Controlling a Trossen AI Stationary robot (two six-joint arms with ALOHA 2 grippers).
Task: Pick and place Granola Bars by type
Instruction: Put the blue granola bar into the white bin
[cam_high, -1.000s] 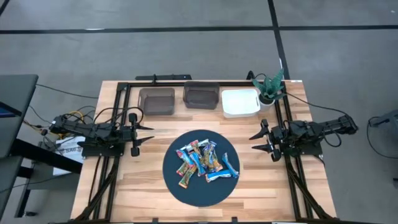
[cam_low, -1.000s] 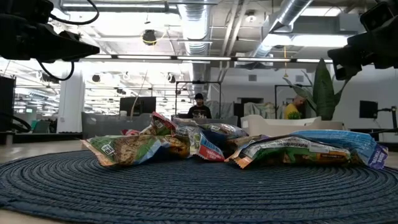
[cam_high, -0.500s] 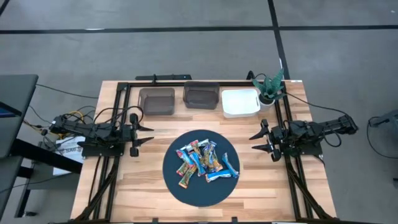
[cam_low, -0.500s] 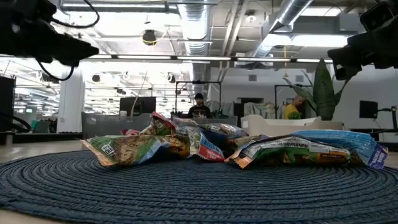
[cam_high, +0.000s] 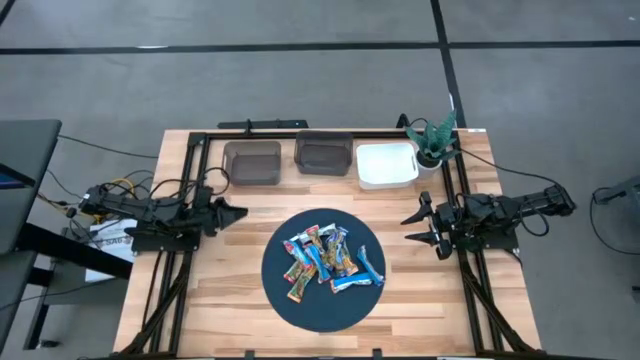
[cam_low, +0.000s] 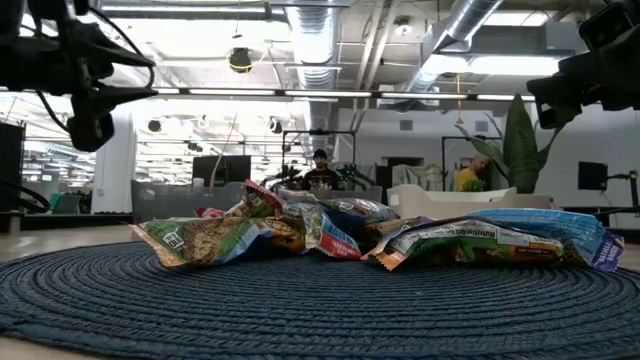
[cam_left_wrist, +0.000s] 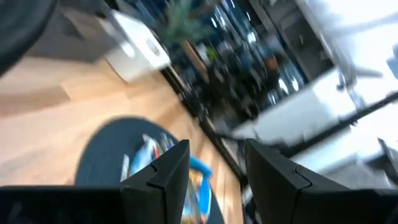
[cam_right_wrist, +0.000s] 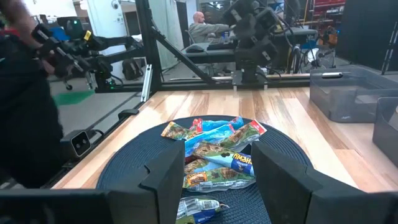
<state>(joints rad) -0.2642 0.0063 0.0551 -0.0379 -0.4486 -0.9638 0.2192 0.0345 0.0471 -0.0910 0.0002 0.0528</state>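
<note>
Several granola bars in blue-white, green-brown and red-orange wrappers lie in a loose pile on a dark round woven mat at the table's middle. They also show in the low view and the right wrist view. My left gripper hovers left of the mat, open and empty; its wrist view is tilted and shows the pile ahead. My right gripper hovers right of the mat, open and empty, facing the pile.
Two dark grey bins and a white bin stand in a row at the far edge, with a potted plant to their right. A black frame borders the table. People are in the room behind.
My left gripper has rolled about its own axis, so its fingers, first spread flat as seen from above, now stand one over the other. It has otherwise stayed about where it was. The bars and my right gripper have kept still.
</note>
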